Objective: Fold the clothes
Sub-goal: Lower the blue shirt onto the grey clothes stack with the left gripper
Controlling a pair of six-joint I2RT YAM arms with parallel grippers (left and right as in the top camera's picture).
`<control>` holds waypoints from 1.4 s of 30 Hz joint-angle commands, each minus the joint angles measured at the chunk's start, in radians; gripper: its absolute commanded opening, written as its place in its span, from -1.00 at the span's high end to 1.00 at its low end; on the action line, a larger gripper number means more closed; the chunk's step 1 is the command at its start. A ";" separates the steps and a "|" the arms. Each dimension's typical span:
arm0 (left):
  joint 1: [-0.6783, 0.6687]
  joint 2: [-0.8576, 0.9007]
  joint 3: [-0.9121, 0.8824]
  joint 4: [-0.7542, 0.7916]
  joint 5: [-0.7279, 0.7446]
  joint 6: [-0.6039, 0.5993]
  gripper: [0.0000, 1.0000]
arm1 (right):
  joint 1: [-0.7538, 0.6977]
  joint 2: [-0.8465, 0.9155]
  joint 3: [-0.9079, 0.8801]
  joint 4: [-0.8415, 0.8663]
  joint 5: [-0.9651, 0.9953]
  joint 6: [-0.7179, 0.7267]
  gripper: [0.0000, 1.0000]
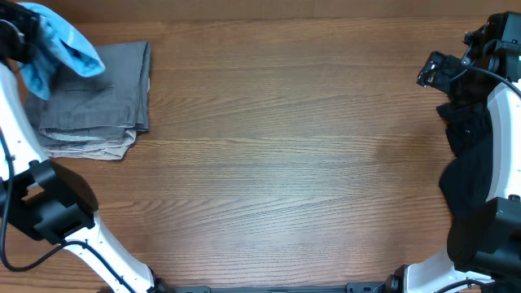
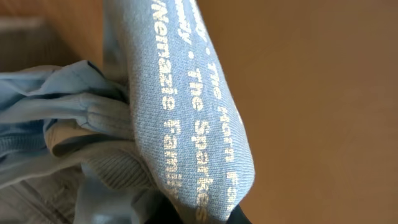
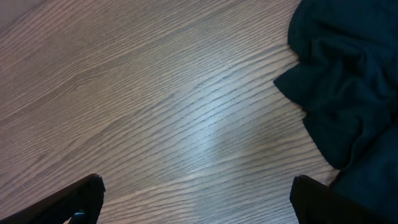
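Pinched shut at the left gripper on a bunched light blue cotton T-shirt with white lettering, with the fingers themselves buried under cloth in the wrist view; judged a grasp from the way the fabric hangs up off the surface. Held at the far left corner, overlapping from above the corner of a folded pair of grey trousers stacked on a folded beige garment; touching that stack or hanging clear of it, cannot tell. Seen in the left wrist view as a lettered fold running lengthwise down the frame, with crumpled hem bunched beside it. Spread wide and empty at the right gripper, poised over bare wooden table, touching nothing. Flanked closely by a rumpled plain black fabric garment, heaped long along the right edge, near to far, partly under the right arm. Probably next: lay the T-shirt on top of the stack, then let go. Well apart from the right gripper, so likely left-arm work until let go. Far nearer the black heap on the right side.
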 commanded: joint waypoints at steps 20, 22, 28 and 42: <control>-0.101 -0.031 -0.164 -0.001 -0.070 0.217 0.92 | -0.003 -0.006 0.003 0.005 0.006 0.004 -1.00; -0.107 -0.031 -0.167 -0.062 -0.066 0.232 0.92 | -0.003 -0.006 0.003 0.005 0.006 0.004 -1.00; -0.103 -0.043 -0.167 -0.255 -0.100 0.222 0.92 | -0.003 -0.006 0.003 0.005 0.006 0.004 -1.00; -0.065 -0.043 -0.167 -0.459 -0.413 0.230 0.92 | -0.003 -0.006 0.003 0.005 0.006 0.004 -1.00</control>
